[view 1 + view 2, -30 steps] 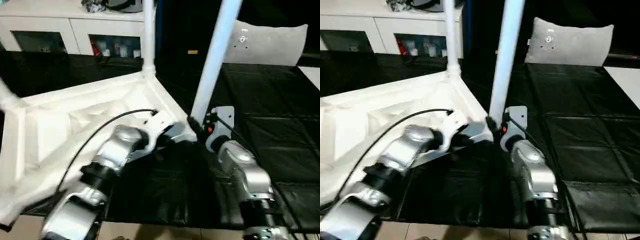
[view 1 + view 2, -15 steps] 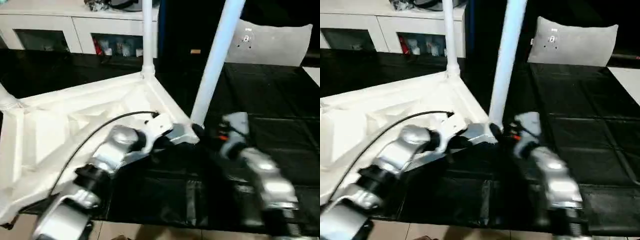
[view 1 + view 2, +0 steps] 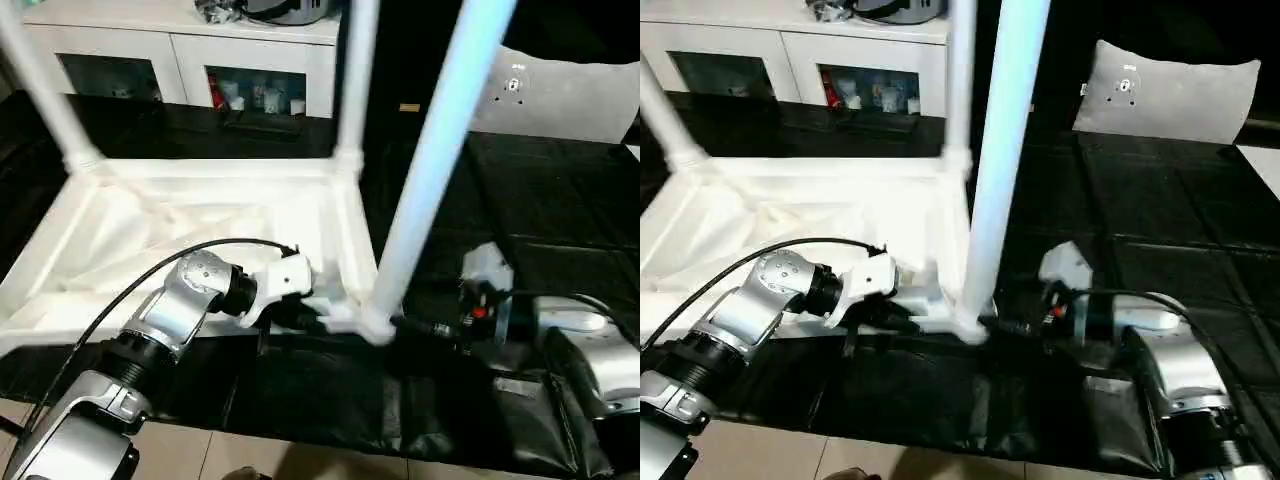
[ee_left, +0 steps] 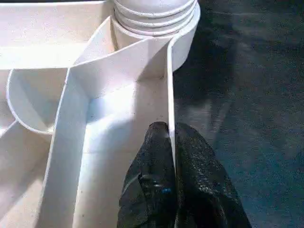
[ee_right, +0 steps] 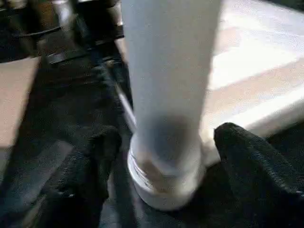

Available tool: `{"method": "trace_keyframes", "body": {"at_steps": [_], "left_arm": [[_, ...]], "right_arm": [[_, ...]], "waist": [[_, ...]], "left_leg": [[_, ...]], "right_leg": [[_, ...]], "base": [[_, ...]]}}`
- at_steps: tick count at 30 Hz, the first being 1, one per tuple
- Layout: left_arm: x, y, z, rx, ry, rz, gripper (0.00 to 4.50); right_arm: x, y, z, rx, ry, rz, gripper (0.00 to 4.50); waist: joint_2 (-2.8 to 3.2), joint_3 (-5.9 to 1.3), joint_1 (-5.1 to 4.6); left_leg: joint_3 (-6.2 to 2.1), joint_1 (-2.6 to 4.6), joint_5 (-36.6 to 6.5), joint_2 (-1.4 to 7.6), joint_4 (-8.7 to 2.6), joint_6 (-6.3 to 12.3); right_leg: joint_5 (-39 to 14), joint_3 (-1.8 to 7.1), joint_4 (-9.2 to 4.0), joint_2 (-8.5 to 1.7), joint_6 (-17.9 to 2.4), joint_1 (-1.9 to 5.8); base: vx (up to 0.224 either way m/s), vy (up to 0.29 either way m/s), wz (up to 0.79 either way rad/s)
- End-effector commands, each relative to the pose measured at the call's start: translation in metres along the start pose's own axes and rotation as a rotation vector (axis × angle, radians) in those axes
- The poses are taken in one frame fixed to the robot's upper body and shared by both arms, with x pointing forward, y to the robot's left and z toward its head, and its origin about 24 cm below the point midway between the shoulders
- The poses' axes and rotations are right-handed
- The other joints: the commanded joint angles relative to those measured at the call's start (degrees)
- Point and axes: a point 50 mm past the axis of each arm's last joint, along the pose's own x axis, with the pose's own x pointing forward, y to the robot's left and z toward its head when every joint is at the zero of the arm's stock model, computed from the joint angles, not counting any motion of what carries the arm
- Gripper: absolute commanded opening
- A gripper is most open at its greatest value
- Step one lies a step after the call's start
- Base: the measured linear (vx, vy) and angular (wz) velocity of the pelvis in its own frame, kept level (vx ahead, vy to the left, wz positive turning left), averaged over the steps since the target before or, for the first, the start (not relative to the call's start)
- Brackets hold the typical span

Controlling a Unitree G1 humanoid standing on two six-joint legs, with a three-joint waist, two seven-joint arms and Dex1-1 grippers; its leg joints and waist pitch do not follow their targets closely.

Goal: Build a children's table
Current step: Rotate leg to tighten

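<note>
The white table top [image 3: 200,215] lies upside down on the black mat, ribbed underside up. Three white legs stand in its corner sockets: the near leg [image 3: 430,170], a far one [image 3: 352,90] and a far-left one [image 3: 40,90]. My left gripper [image 4: 170,130] is shut on the thin rim wall [image 4: 168,80] just short of the near corner socket [image 4: 152,14]. My right gripper [image 5: 166,135] is open low down, with one finger [image 5: 90,156] on each side of the near leg's base [image 5: 166,180] and a small gap to the leg.
A white cabinet [image 3: 180,60] runs along the back. A grey-white cushion [image 3: 560,95] leans at the back right. The black mat [image 3: 560,210] stretches to the right of the table top, and bare beige floor [image 3: 200,455] shows at the front edge.
The whole view has shifted. My right arm has swung out to the right, and now reaches the near leg's base from the side. My left gripper stays on the rim.
</note>
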Motion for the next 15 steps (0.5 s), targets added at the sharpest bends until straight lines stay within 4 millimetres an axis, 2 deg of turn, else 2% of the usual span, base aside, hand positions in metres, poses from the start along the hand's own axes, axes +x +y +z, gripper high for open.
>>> {"method": "trace_keyframes", "body": {"at_steps": [1,2,3,4,5,7,8,12,15], "left_arm": [[0.007,-0.006,0.007,0.054,0.002,-0.097,0.0],[0.006,-0.008,0.007,0.07,0.011,-0.136,0.0],[0.006,-0.011,0.007,0.084,0.018,-0.168,0.0],[0.006,-0.011,0.007,0.087,0.02,-0.175,0.0],[0.006,-0.011,0.007,0.088,0.02,-0.177,0.0],[0.006,-0.013,0.007,0.099,0.024,-0.195,0.0],[0.006,-0.013,0.006,0.104,0.027,-0.206,0.0],[0.007,-0.015,0.005,0.109,0.031,-0.231,0.0],[0.005,-0.015,0.004,0.113,0.039,-0.238,0.0]], "right_arm": [[-0.002,-0.001,0.003,-0.028,0.017,0.041,3.27],[0.0,0.0,0.004,-0.028,0.021,0.085,3.2],[0.003,0.002,0.004,-0.02,0.023,0.131,3.17],[0.003,0.003,0.005,-0.018,0.024,0.141,3.17],[0.003,0.003,0.005,-0.018,0.024,0.143,2.82],[0.005,0.004,0.006,-0.013,0.025,0.171,2.77],[0.006,0.005,0.006,-0.008,0.027,0.19,2.73],[0.009,0.01,0.005,0.014,0.041,0.255,2.35],[0.008,0.012,0.002,0.033,0.065,0.304,2.07]], "waist": [[-0.72,-3.79,-0.09],[-0.74,-3.8,0.06],[-1.03,-3.76,0.12],[-0.93,-3.75,0.2],[-0.86,-3.7,0.3],[-0.95,-3.66,0.62],[-0.93,-3.78,0.88],[-1.03,-3.82,0.93],[-1.07,-3.81,1.04]], "left_leg": [[-0.96,1.46,-7.5,3.5,-3.65,5.47],[-0.92,1.49,-8.0,3.52,-3.65,5.19],[-0.9,1.39,-8.1,3.51,-3.68,5.13],[-0.93,1.39,-8.3,3.51,-3.71,5.04],[-0.86,1.53,-8.5,3.58,-3.71,4.87],[-0.83,1.66,-8.8,3.67,-3.78,4.49],[-0.8,1.67,-8.5,3.67,-3.72,4.4],[-0.83,1.59,-7.9,3.62,-3.79,4.42],[-0.8,1.6,-8.4,3.59,-3.78,4.22]], "right_leg": [[0.6,2.2,-4.2,-4.04,-16.5,2.31],[-0.2,2.25,-4.27,-4.12,-16.4,2.28],[-0.7,2.25,-4.3,-4.1,-16.2,2.33],[-1.1,2.24,-4.28,-4.12,-16.2,2.3],[-1.8,2.31,-4.35,-4.11,-15.9,2.1],[-2.9,2.4,-4.52,-4.21,-15.7,2.0],[-2.3,2.41,-4.35,-4.17,-15.7,2.03],[-1.0,2.3,-4.18,-4.09,-15.7,2.01],[-1.6,2.31,-4.28,-4.16,-15.6,2.07]], "base": [[0.0,0.0,0.0],[0.0,0.0,0.0],[0.0,0.0,0.0],[0.0,0.0,0.0],[0.0,0.0,0.0],[0.0,0.0,0.0],[0.0,0.0,0.0],[0.0,0.0,0.0],[0.0,0.0,0.0]]}}
